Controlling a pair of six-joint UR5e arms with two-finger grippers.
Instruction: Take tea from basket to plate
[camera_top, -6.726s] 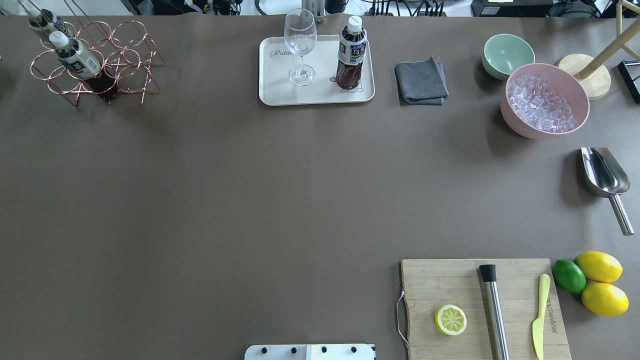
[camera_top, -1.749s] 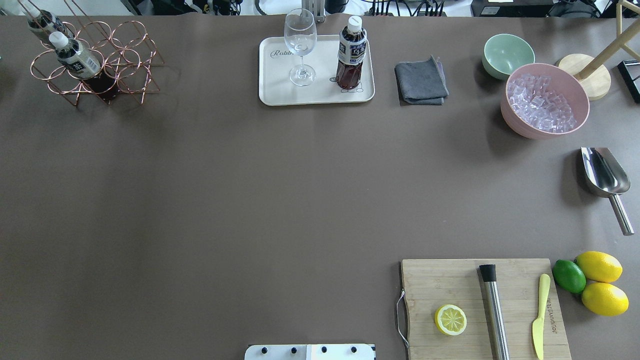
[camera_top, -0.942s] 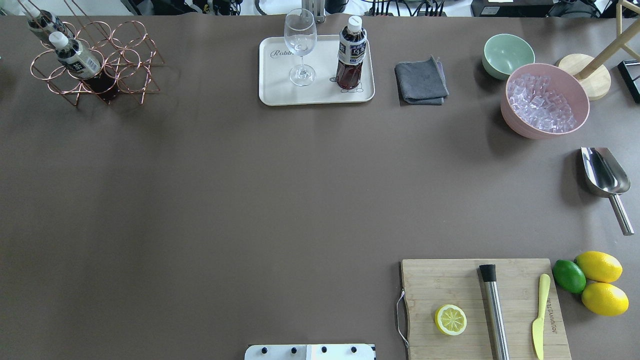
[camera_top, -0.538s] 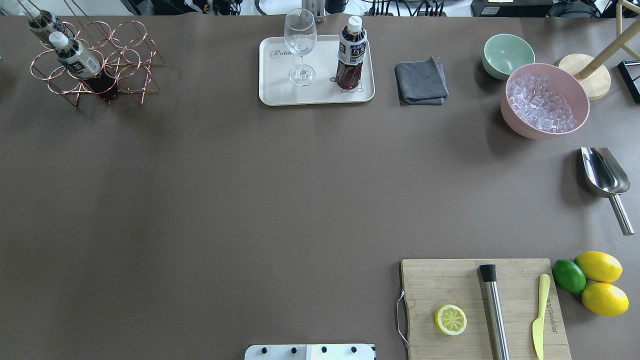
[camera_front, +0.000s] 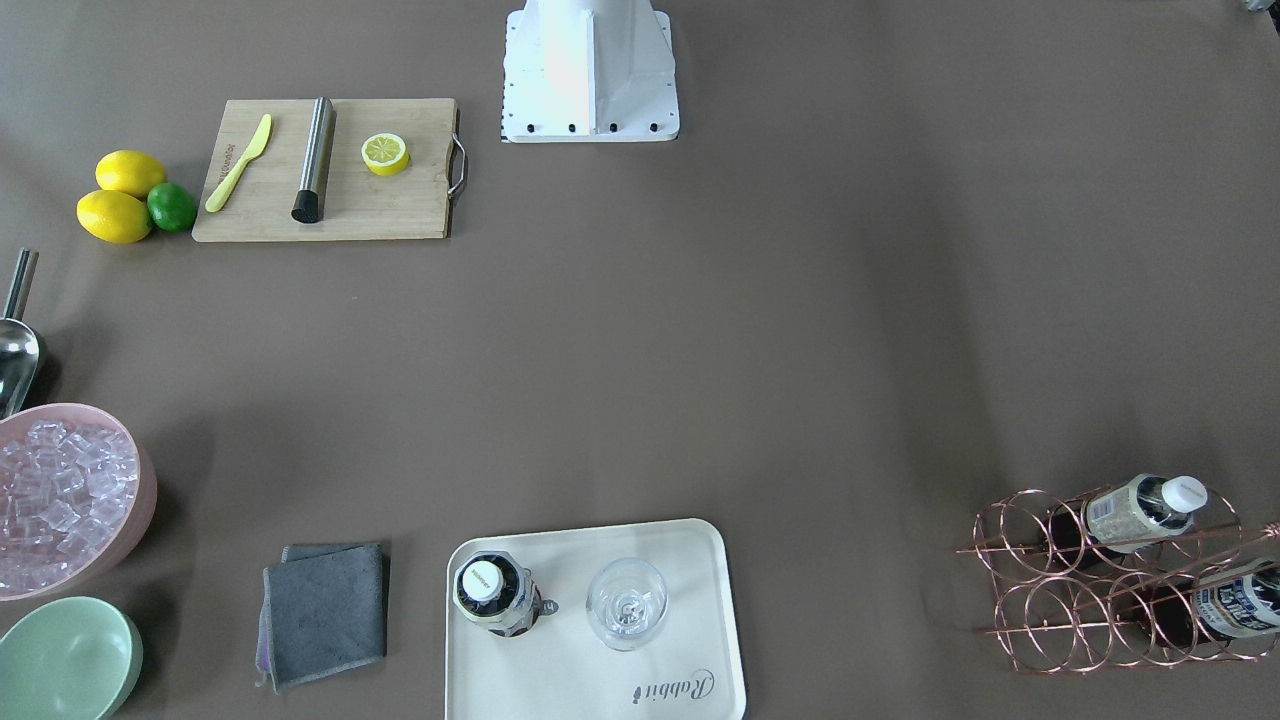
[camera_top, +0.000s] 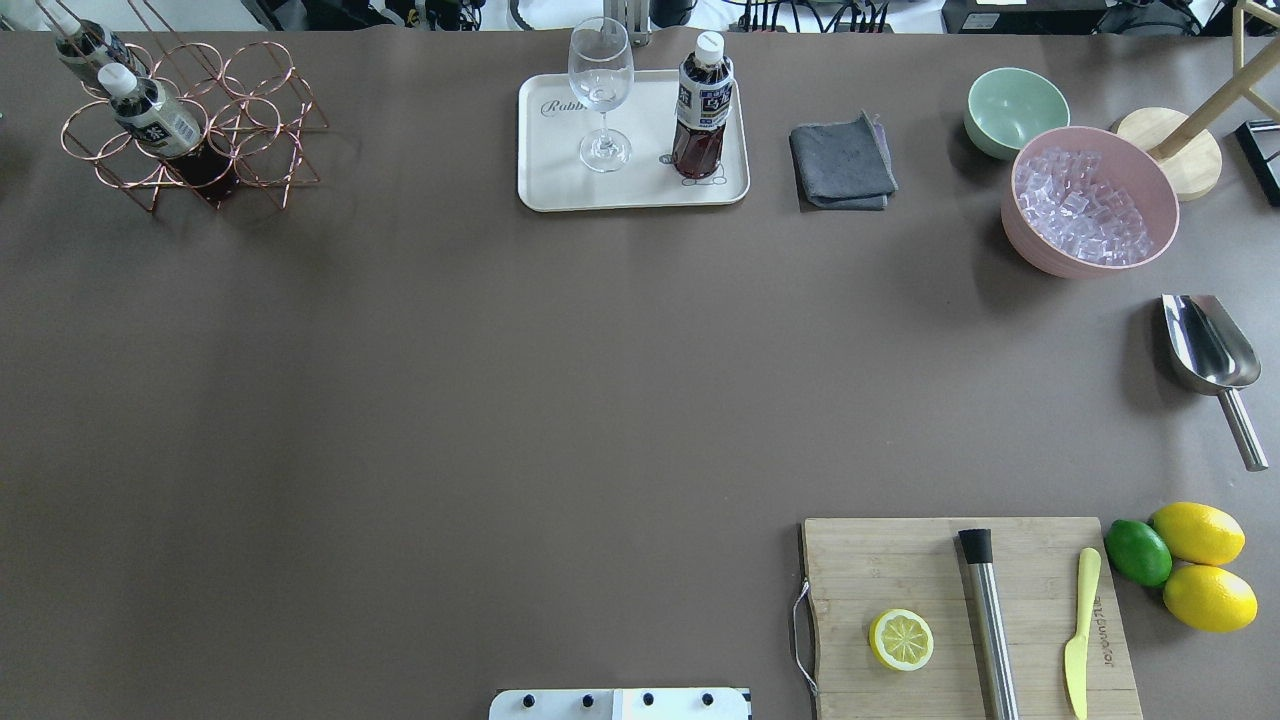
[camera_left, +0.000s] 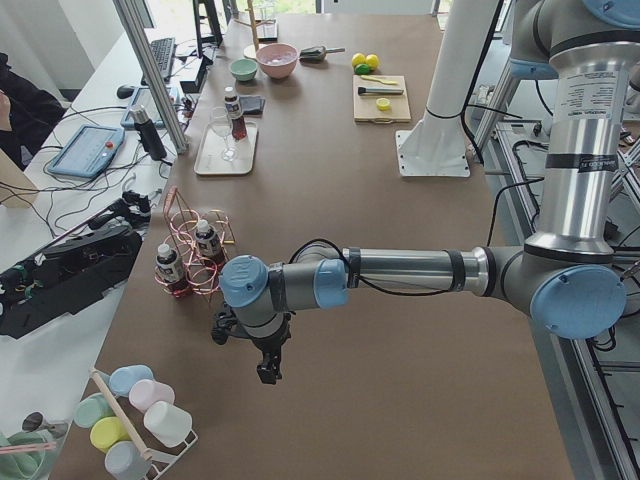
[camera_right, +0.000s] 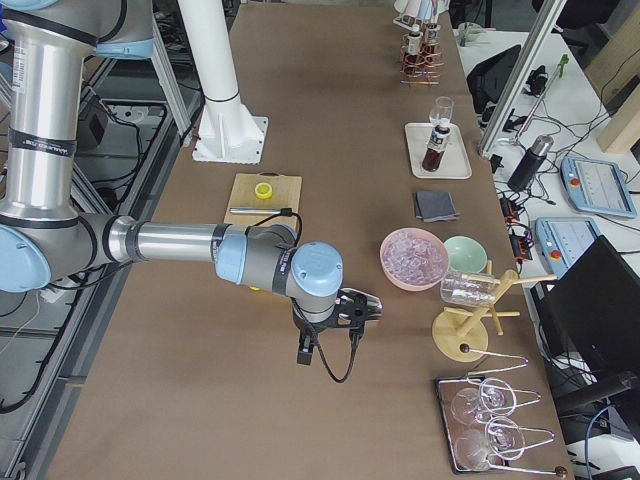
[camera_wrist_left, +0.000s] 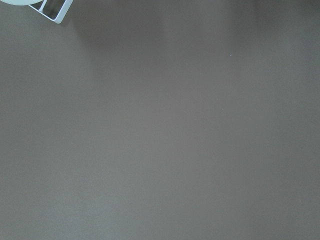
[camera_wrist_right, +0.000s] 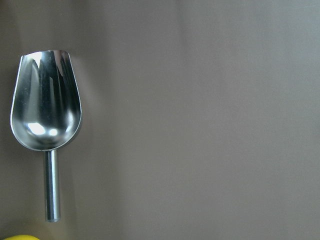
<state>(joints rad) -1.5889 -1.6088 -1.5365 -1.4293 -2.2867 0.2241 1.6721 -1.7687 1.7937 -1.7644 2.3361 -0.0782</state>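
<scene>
One tea bottle (camera_top: 703, 105) stands upright on the cream plate (camera_top: 560, 175), beside a wine glass (camera_top: 600, 90); it also shows in the front view (camera_front: 490, 592). Two more tea bottles (camera_top: 150, 115) (camera_top: 85, 45) lie slanted in the copper wire basket (camera_top: 255, 130) at the far left. Neither gripper shows in the overhead or front view. The left gripper (camera_left: 268, 365) hangs over bare table past the basket. The right gripper (camera_right: 310, 331) hangs near the pink bowl. I cannot tell whether either is open or shut.
A grey cloth (camera_top: 842, 162), a green bowl (camera_top: 1015, 108) and a pink bowl (camera_top: 1020, 240) of ice sit right of the plate. A steel scoop (camera_wrist_right: 46, 100) lies below the right wrist. A cutting board (camera_top: 900, 570) with half a lemon, a muddler and a knife is front right.
The nearer bottle in the basket has shifted very slightly since the earliest frame. Nothing else has moved in the overhead view.
</scene>
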